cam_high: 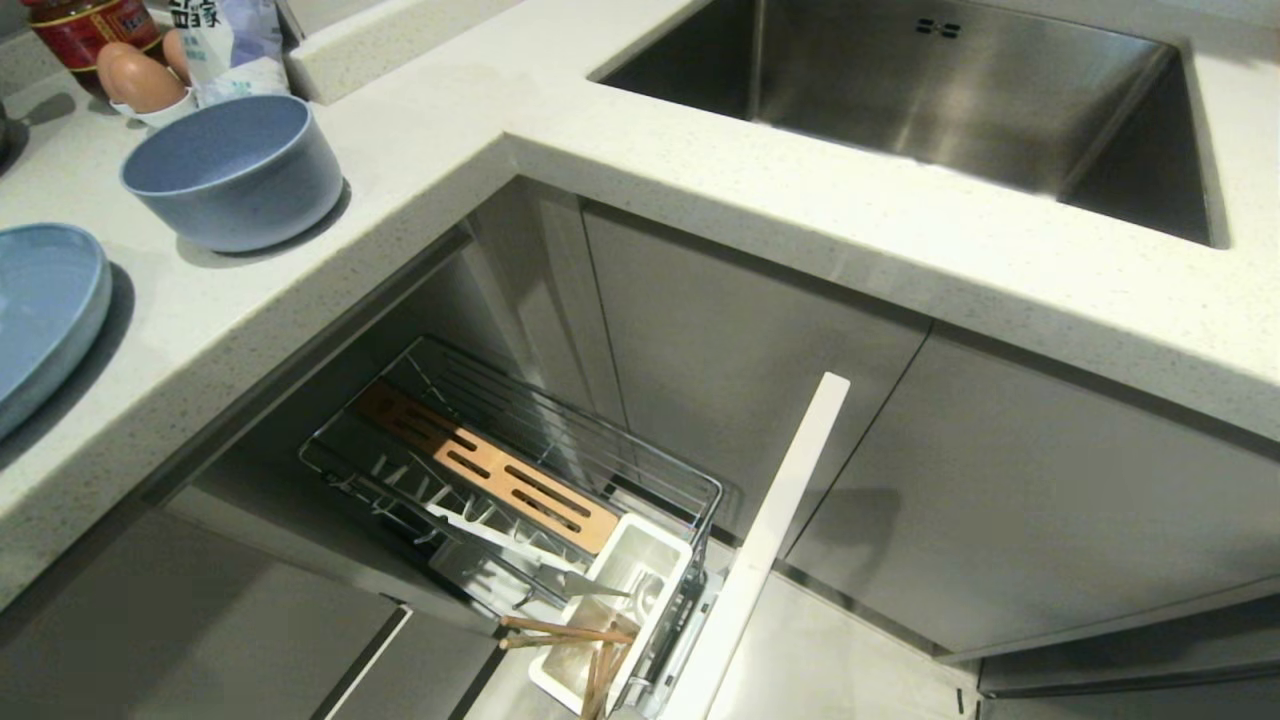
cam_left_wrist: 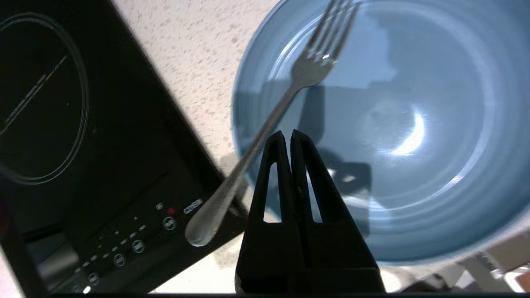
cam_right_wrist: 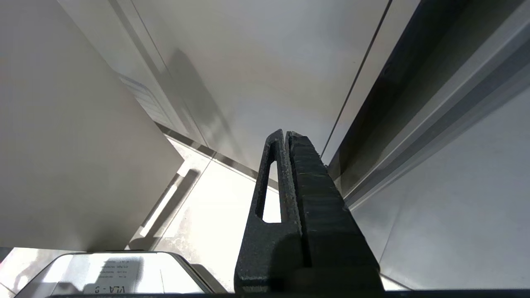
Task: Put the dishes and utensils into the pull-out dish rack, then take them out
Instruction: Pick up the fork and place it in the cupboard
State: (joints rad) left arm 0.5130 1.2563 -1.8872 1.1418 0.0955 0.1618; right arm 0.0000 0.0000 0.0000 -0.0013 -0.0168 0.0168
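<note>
Chopsticks of thin light-brown wood point(cam_high: 565, 632) already lie across the white plastic cutlery box point(cam_high: 640, 570) at the front of the narrow chrome wire pull-out dish rack point(cam_high: 520, 470), which stands drawn out below the speckled white bench point(cam_high: 420, 130), so loading looks partly done. The left claw point(cam_left_wrist: 288, 133) hangs over the bench with its black fingers pressed together and nothing pinched between them. Just past its tips, on one side, a slim silver metal fork point(cam_left_wrist: 265, 124) lies tilted, tines resting in the wide light blue matte plate point(cam_left_wrist: 414, 124) and handle end sticking out over the plate's rim toward the black glass cooktop point(cam_left_wrist: 83, 145). That overhang probably leaves the handle free to be nipped without scraping the plate. My guess is the claw is lining up on the fork, and it must spread first. From the head view the plate's edge point(cam_high: 50, 310) shows at the bench's near side, with the smaller, deeper light blue bowl point(cam_high: 235, 170) behind it, neither yet racked. The right claw point(cam_right_wrist: 286, 133) is parked low by the grey cabinet fronts point(cam_right_wrist: 269, 62), its fingers pressed together, holding nothing.
</note>
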